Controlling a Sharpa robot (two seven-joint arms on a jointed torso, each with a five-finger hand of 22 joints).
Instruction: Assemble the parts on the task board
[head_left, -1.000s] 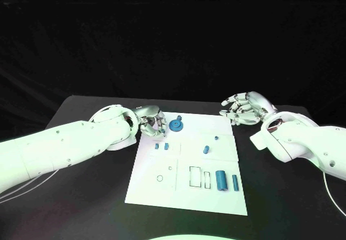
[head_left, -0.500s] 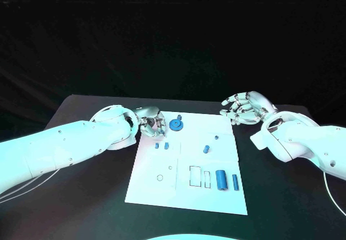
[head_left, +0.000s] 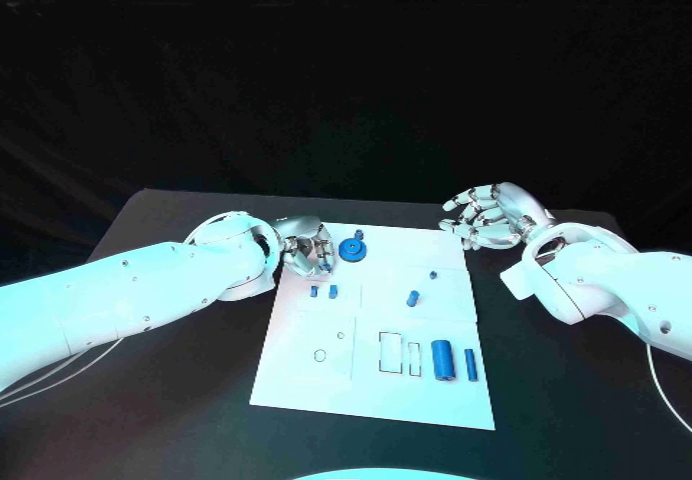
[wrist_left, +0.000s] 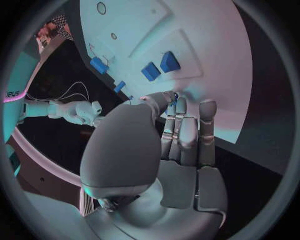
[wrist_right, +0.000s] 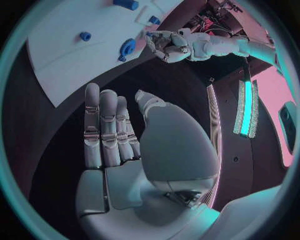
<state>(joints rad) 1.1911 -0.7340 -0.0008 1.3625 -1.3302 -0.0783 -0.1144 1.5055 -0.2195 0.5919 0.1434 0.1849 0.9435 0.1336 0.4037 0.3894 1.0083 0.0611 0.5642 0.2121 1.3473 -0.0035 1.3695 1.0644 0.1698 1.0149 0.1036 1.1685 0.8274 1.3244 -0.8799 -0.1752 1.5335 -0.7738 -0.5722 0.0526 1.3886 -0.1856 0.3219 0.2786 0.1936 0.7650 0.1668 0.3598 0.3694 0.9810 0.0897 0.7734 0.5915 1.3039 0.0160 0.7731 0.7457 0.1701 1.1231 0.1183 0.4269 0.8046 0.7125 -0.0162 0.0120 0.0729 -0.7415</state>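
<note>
The white task board (head_left: 378, 385) lies in the middle of the table. My left hand (head_left: 306, 252) is at its far left corner, fingers curled against the thumb. In the left wrist view its fingertips (wrist_left: 181, 107) pinch a small blue part (wrist_left: 175, 95), mostly hidden. A round blue part (head_left: 353, 249) stands on the board just right of that hand, apart from it. My right hand (head_left: 488, 217) hovers off the board's far right corner, fingers spread and holding nothing. Two small blue pieces (head_left: 323, 291), another (head_left: 414, 297) and two blue cylinders (head_left: 454, 362) rest on the board.
The board has black rectangular outlines (head_left: 391, 353) beside the cylinders and two small round holes (head_left: 320, 355) near its left edge. Black table (head_left: 577, 400) surrounds the board. In the right wrist view the left hand (wrist_right: 165, 45) sits beside the round blue part (wrist_right: 128, 47).
</note>
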